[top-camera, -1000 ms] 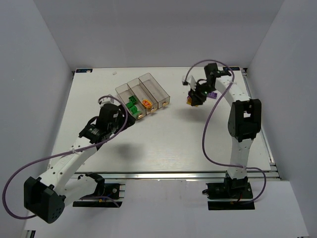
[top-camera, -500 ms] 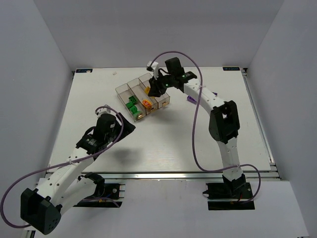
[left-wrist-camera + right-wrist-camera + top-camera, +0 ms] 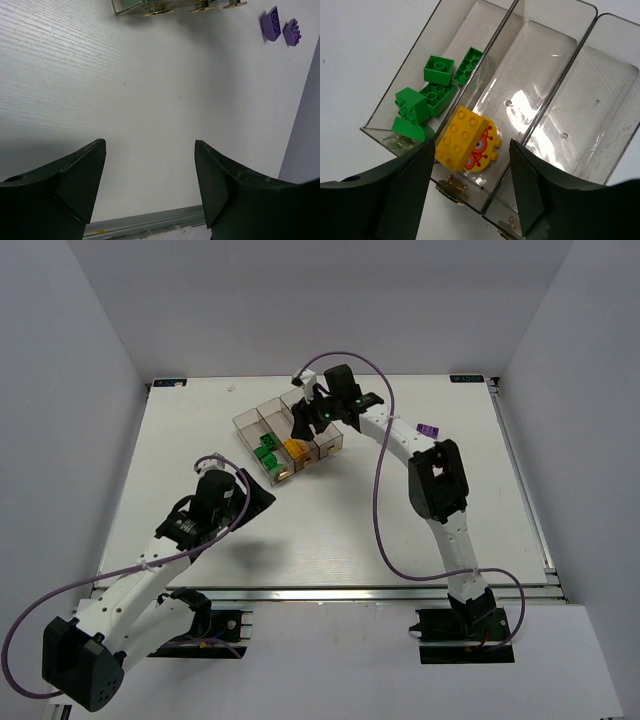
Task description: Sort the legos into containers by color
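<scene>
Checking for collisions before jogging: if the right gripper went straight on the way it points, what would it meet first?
Probably the yellow rectangular brick, lying partly on the oval yellow brick in the middle bin; it sits between the open fingers of the right gripper. Depth is unclear.

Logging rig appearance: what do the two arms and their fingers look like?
The left arm and right arm share a build: white link shells, black joint housings, black bases. A thin purple cable loops loosely beside each. The fingers are matte black, broad and wedge-shaped on both wrists. A small green light glows near the right arm's wrist.
</scene>
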You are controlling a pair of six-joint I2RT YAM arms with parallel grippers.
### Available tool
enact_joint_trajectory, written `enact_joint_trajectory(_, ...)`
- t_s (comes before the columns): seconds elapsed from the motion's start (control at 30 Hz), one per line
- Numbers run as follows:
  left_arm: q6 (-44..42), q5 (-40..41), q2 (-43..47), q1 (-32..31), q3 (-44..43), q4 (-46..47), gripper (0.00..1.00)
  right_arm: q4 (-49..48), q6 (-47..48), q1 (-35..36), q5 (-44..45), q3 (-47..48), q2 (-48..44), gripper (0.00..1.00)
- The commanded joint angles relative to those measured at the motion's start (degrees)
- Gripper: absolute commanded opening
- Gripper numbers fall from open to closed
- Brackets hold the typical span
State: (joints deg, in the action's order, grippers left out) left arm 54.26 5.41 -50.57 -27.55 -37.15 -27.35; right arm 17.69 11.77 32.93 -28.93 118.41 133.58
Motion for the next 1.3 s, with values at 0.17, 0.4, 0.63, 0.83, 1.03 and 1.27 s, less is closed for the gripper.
enact_joint_trajectory(0.17,-1.5,-3.1,-4.2,-0.2,-1.1,4.7,0.81,-0.1,1.9,-7.3,-2.0,-3.5,-9.8,0.52)
enact_joint_trajectory(0.4,-1.5,-5.1,-5.2,-0.2,1.0,8.3,0.81,15.1,19.0,-15.4,4.0,-5.6,-8.4,0.59)
enact_joint_trajectory(0.63,-2.7,-5.3,-7.9,-0.2,-0.2,9.1,0.82,21.8,27.1,-17.3,14.2,-4.2,-2.8,0.81)
enact_joint_trajectory(0.83,-2.5,-5.3,-7.9,-0.2,0.3,9.3,0.82,23.3,29.6,-17.7,16.3,-4.2,-0.1,0.81)
enact_joint_trajectory(1.03,-2.2,-5.3,-7.0,-0.2,1.1,9.2,0.82,21.6,30.7,-18.0,18.9,-5.5,1.1,0.78)
enact_joint_trajectory(1.27,-2.2,-5.3,-7.4,-0.2,1.4,9.9,0.82,23.5,32.4,-18.3,14.8,-5.7,0.3,0.37)
